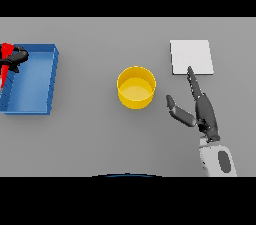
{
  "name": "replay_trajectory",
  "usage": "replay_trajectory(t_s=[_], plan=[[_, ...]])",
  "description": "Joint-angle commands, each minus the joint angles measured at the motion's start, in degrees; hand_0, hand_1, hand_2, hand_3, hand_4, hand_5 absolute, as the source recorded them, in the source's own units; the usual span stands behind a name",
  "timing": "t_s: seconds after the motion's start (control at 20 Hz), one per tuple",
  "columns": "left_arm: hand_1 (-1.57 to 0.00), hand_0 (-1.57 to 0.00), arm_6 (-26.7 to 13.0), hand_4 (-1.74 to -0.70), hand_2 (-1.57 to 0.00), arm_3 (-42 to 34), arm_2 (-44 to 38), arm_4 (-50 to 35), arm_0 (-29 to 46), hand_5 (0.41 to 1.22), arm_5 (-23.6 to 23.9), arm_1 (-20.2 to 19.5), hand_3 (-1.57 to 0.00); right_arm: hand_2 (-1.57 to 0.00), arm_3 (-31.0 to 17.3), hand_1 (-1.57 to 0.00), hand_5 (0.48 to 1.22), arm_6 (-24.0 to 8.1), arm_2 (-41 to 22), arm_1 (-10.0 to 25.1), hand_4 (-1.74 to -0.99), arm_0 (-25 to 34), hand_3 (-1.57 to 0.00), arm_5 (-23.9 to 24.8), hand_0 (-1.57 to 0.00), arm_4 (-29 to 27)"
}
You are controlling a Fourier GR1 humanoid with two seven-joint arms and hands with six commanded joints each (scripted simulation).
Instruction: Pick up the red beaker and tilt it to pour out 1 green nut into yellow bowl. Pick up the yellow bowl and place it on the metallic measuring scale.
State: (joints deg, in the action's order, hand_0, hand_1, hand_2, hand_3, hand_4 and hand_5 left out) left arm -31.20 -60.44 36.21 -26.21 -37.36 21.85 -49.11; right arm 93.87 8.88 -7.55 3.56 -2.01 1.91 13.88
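Landmark: the yellow bowl (136, 87), upright near the middle of the grey table (100, 139).

Far to the left of the bowl, at the view's edge, the red beaker (5, 64) was cut off by the frame, so only part of it showed. The left hand (16, 58) was dark against it, fingers apparently curled round it; it was judged to be holding the beaker. Both were over the left end of the blue tray (50, 81), which lay well apart from the bowl. What showed of the tray floor looked bare. The beaker's contents could not be seen.

The bowl's inside showed only yellow. No green nut was visible in it, so the pour was judged either not done or too small to tell.

Handling, as a judgement: the bowl looked rigid, light and smooth-walled, likely slippery. A grip across the rim, thumb on one side of the wall and fingers on the other, would suit, with the bowl kept level.

Just right of the bowl, the right hand (200, 106) was apart from it, fingers straight and thumb spread, holding nothing. Right of the bowl and further back lay the pale square measuring scale (191, 57), with the fingertip reaching its near edge.
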Motion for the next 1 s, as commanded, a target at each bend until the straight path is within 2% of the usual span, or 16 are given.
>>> replay_trajectory(t_s=[0.0, 0.05, 0.15, 0.25, 0.35, 0.6, 0.75, 0.85, 0.95], plan=[[-1.38, -1.5, 1.83, -1.15, -1.31, -1.77, 0.19, -0.16, 0.89, 0.74, -2.05, -1.36, -1.1, 0.0, 0.07, 0.0, 0.669, 0.41, -0.05, -0.09, -1.159, -0.52, 0.0, -0.05, 0.0, -0.14], [-1.1, -1.25, 4.07, -1.03, -1.05, -3.73, -0.22, -1.83, 2.54, 0.714, -4.67, -2.21, -0.88, 0.0, 0.73, 0.0, 0.669, 0.81, 0.02, 0.38, -1.161, -0.69, 0.0, -0.31, 0.0, -0.27], [-0.71, -0.8, 4.56, -0.87, -0.67, -4.63, -0.14, -3.26, 3.6, 0.682, -7.79, -2.9, -0.57, 0.0, 0.3, 0.0, 0.673, 0.11, 0.09, 0.0, -1.156, -0.09, 0.0, -0.52, 0.0, -0.87], [-0.45, -0.51, 3.49, -0.78, -0.43, -5.23, 1.22, -1.83, 3.1, 0.656, -9.73, -4.26, -0.36, 0.0, 0.87, 0.0, 0.68, 0.98, -0.19, 0.15, -1.147, -1.12, 0.0, -0.5, 0.0, -0.52], [-0.29, -0.33, 3.79, -0.75, -0.27, -3.93, 2.21, -0.23, 2.59, 0.647, -9.97, -3.75, -0.23, 0.0, 0.69, 0.0, 0.688, 0.65, -0.13, 0.12, -1.148, -0.76, 0.0, -0.51, 0.0, -0.6], [-0.09, -0.11, 4.2, -0.71, -0.09, -1.04, 2.8, 2.21, 1.11, 0.647, -7.41, -1.77, -0.08, 0.0, 2.23, 0.0, 0.688, -0.37, -0.28, 0.87, -1.176, -1.31, 0.0, -0.85, 0.0, -0.27], [-0.05, -0.05, 7.81, -0.71, -0.05, -0.56, 1.8, 2.33, 1.24, 0.663, -5.6, -1.2, -0.04, 0.0, 2.14, 0.0, 0.677, -3.4, -1.63, 1.1, -1.163, -0.21, 0.0, 0.6, 0.0, 3.59], [-0.03, -0.03, 8.92, -0.71, -0.03, -1.13, 1.14, 1.98, 1.53, 0.679, -4.79, -1.51, -0.02, 0.0, 1.56, 0.0, 0.703, -2.01, -2.95, 2.4, -1.132, 0.74, 0.0, -1.32, 0.0, 4.6], [-0.02, -0.02, 8.8, -0.71, -0.02, -0.81, 1.29, 2.52, 1.12, 0.689, -4.26, -1.42, -0.01, 0.0, 1.28, 0.0, 0.728, -1.64, -4.83, 5.71, -1.153, 3.18, 0.0, -4.92, 0.0, 6.68]])
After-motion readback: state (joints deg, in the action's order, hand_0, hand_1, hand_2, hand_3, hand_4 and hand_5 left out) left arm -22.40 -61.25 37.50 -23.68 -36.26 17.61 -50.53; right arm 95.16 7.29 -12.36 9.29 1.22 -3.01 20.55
